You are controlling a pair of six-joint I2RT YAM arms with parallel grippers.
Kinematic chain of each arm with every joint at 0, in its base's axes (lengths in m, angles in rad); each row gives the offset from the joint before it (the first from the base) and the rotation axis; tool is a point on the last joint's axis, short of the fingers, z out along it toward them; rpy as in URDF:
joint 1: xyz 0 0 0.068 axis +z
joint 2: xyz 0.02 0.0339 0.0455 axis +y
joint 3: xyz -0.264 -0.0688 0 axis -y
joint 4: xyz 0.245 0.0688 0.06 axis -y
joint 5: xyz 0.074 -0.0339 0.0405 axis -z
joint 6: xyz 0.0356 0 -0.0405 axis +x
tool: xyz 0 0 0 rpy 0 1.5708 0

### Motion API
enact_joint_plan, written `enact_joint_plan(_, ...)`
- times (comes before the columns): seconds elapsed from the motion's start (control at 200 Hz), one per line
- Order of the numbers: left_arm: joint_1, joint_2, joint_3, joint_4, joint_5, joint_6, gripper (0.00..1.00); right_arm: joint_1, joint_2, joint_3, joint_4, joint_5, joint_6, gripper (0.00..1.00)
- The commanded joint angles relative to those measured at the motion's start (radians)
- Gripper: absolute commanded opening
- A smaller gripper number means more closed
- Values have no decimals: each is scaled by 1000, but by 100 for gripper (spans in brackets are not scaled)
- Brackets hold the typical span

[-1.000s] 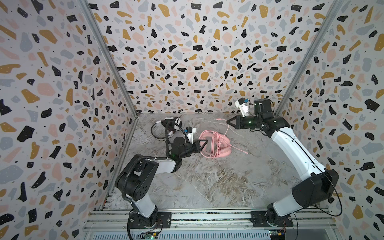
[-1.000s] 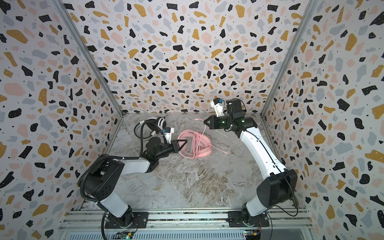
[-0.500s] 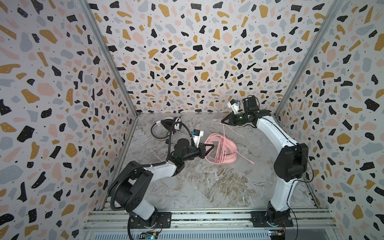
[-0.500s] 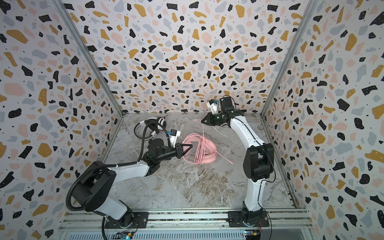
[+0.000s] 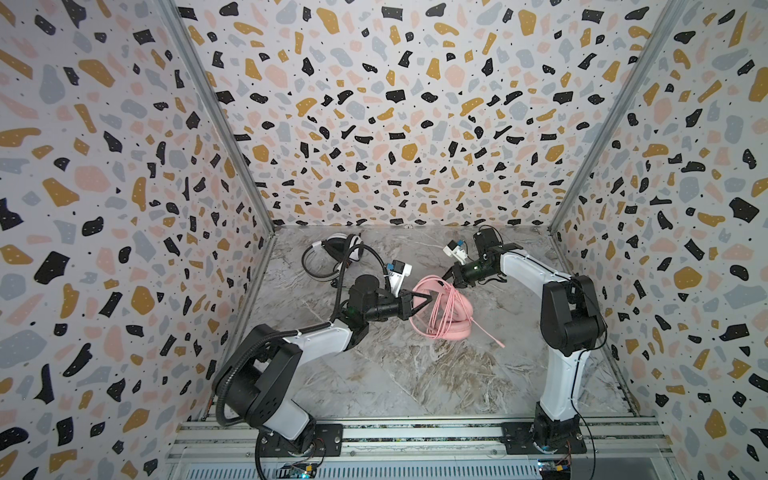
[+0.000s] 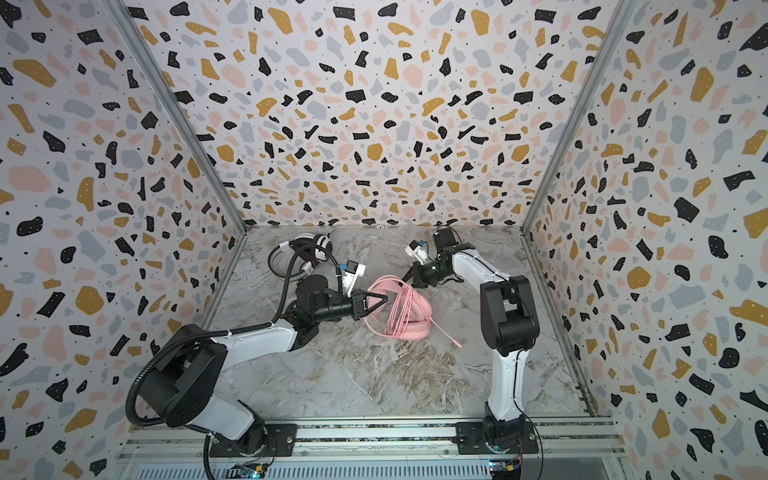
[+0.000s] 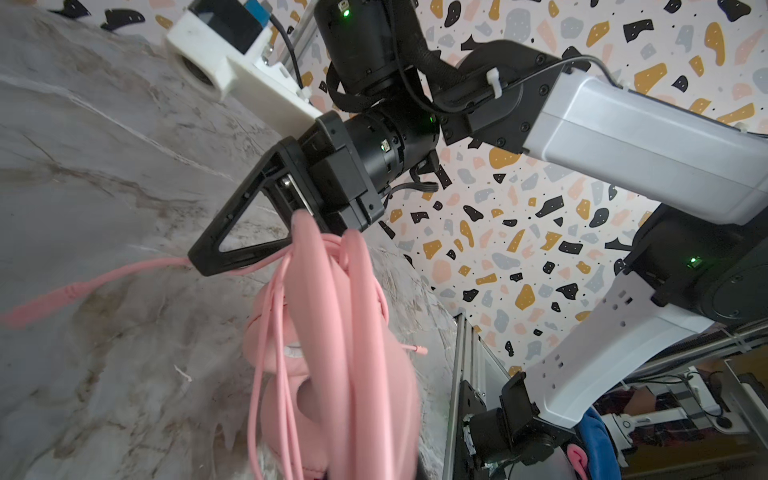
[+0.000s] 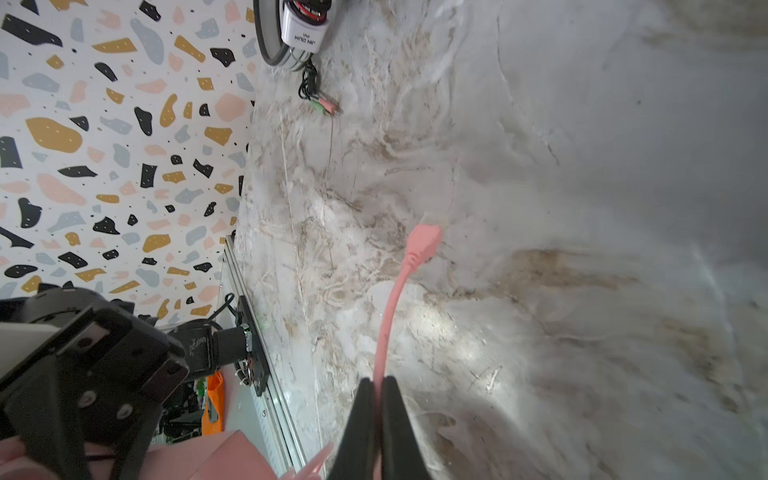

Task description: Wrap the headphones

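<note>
Right tool [image 8: 377,386] pinches the pink cable [image 8: 388,316]; its plug [image 8: 423,243] juts over marble floor [image 8: 582,166]

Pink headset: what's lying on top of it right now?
Several loops of its pink cable lie draped over the pink headset, across band and earcups. The right claw pinches the cable near its plug. The earcup faces under the loops are hidden.

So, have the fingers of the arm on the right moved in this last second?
Yes. The right fingers have gone down, with hardly any sideways or forward movement.
</note>
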Motion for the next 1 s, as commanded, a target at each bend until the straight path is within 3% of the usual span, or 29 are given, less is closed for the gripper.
enact_joint_plan(0.0, 4, 45, -8, 447, 84, -98, 0, 0, 26, -4, -70, 2, -100, 6)
enact_joint_plan(0.12, 41, 152, -37, 616, 81, -201, 0, 17, 74, 20, -130, 32, -154, 6)
enact_joint_plan(0.24, 69, 212, -39, 628, 76, -205, 0, 33, 119, 51, -184, 123, -175, 6)
enact_joint_plan(0.581, 79, 248, 77, 94, -26, 142, 0, 58, 220, 112, -244, 180, -203, 6)
enact_joint_plan(0.836, 97, 362, 184, -82, -166, 217, 1, 81, 270, 145, -273, 263, -217, 7)
enact_joint_plan(0.996, 98, 406, 242, -138, -202, 223, 1, 78, 250, 155, -270, 291, -206, 14)
